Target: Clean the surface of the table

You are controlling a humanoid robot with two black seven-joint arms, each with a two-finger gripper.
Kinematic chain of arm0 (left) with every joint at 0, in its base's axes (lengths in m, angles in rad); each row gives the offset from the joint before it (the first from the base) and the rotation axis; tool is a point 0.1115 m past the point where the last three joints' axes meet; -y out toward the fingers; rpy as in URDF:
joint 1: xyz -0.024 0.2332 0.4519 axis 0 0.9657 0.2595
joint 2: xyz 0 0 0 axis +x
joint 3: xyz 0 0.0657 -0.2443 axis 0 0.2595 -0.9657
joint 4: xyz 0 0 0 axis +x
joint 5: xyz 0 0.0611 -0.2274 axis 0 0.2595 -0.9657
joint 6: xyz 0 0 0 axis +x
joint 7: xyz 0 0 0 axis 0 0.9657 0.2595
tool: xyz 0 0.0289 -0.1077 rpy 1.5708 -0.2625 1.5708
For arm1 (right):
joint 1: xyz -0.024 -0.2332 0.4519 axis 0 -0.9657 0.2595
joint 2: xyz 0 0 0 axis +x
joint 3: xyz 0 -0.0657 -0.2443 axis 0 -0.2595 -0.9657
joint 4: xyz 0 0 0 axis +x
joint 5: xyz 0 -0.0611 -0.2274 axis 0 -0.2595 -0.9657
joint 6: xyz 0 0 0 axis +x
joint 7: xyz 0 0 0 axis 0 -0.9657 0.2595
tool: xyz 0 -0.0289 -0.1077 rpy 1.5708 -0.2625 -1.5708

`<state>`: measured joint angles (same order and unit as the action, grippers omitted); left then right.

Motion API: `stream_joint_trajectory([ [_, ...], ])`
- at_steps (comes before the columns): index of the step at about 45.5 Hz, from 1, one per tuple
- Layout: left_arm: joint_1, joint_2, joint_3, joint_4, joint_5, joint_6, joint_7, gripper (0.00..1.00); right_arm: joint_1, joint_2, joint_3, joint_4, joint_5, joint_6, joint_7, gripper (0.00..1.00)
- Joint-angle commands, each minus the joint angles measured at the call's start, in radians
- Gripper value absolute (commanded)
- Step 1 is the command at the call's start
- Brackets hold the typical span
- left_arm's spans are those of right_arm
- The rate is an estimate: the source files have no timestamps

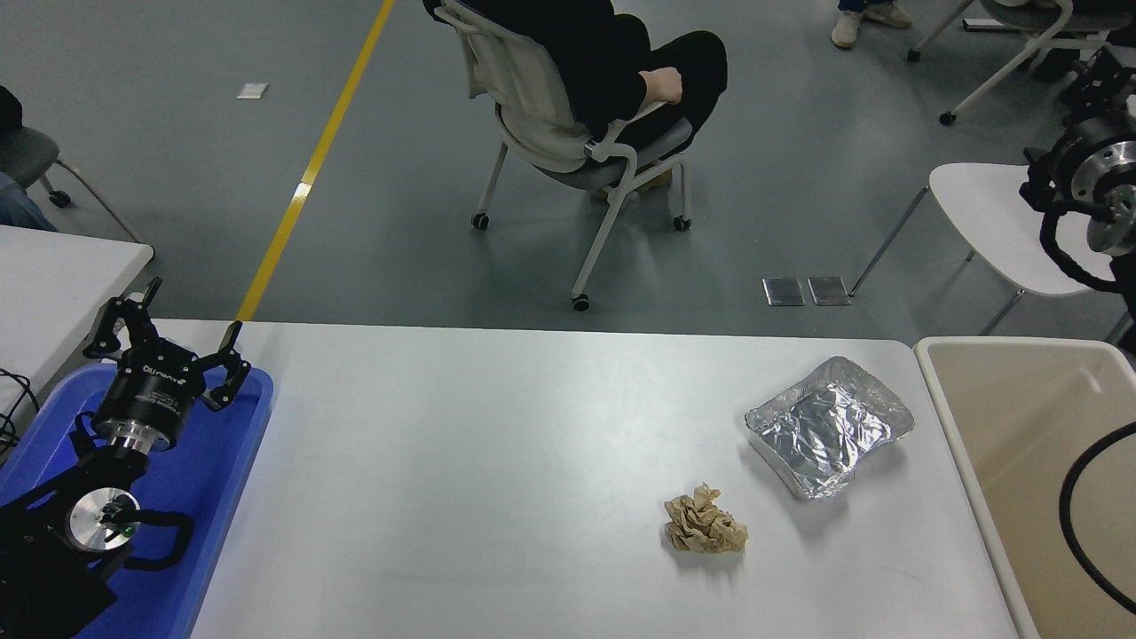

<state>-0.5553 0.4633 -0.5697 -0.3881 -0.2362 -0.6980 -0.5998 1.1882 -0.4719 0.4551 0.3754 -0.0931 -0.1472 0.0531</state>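
A white table (497, 461) fills the lower half of the frame, its surface bare apart from two bits of litter at the lower right: a crumpled brown paper ball (705, 525) nearest the camera and, just beyond it and apart from it, a dented foil tray (829, 426) lying open side up. At the lower left, the left gripper (169, 351) hangs over a blue tray (222, 470) at the table's left edge, its fingers spread wide and holding nothing. A beige bin (1029, 444) stands against the table's right end, with a black cable (1078, 524) looping over it. At the upper right edge, the right arm (1087, 169) is raised high above a white chair (1003, 213); its jaws are cut off by the frame, so their state cannot be told. Beyond the table, on the grey floor crossed by a yellow line (311, 169), a person (621, 62) in dark clothes sits in a wheeled chair (568, 151) at top centre.
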Motion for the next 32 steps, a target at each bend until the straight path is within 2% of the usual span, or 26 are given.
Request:
stream_joint_trajectory([
  [1, 0.0, 0.0, -0.001, 0.0, 0.0, 0.0, 0.0, 1.0, -0.028, 0.003, 0.043, 0.054, 0.001, 0.003, 0.079, 0.98],
  [21, 0.0, 0.0, 0.001, 0.0, 0.0, 0.0, 0.0, 1.0, -0.259, -0.005, 0.171, 0.244, -0.007, 0.015, 0.254, 0.98],
  [32, 0.0, 0.0, 0.001, 0.0, 0.0, 0.0, 0.0, 1.0, -0.366, -0.025, 0.186, 0.333, -0.013, 0.014, 0.32, 0.98],
])
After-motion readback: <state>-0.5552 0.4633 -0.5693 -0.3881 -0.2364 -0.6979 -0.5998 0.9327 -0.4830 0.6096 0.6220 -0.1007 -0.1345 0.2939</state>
